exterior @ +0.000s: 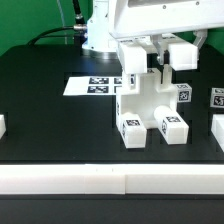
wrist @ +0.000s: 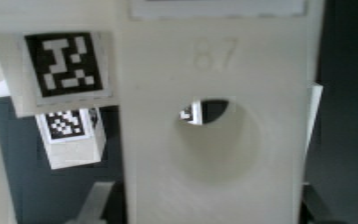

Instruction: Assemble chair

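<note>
The gripper [exterior: 140, 62] clamps a white part above the chair assembly; the marker board [exterior: 96, 86] lies behind, a loose tagged block [exterior: 185, 93] nearby.

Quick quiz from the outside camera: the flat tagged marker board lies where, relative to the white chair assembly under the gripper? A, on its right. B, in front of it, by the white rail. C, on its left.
C: the marker board lies on the exterior view's left of the chair assembly, and farther back.

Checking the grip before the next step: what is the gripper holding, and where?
A white part, gripped above the chair assembly.
</note>
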### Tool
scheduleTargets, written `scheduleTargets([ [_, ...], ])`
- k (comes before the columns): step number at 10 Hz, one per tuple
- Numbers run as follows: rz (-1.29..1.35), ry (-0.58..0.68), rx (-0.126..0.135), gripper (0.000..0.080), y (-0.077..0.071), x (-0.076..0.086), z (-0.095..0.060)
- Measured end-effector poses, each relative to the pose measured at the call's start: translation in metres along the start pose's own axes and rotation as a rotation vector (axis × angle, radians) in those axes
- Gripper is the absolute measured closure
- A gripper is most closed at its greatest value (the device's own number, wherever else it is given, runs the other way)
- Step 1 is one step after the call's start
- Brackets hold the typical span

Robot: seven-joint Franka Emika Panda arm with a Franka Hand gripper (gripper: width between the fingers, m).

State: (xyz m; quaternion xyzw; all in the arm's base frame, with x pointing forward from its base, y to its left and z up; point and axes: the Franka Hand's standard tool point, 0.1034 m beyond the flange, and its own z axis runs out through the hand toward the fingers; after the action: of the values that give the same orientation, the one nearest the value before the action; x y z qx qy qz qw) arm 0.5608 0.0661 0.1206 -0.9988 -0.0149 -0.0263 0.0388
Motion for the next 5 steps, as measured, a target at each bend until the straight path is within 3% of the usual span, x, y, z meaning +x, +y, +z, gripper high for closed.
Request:
scheduleTargets([
  [5, 0.004, 0.004, -0.004, 0.0511, 0.0030, 0.0011, 0.0034],
])
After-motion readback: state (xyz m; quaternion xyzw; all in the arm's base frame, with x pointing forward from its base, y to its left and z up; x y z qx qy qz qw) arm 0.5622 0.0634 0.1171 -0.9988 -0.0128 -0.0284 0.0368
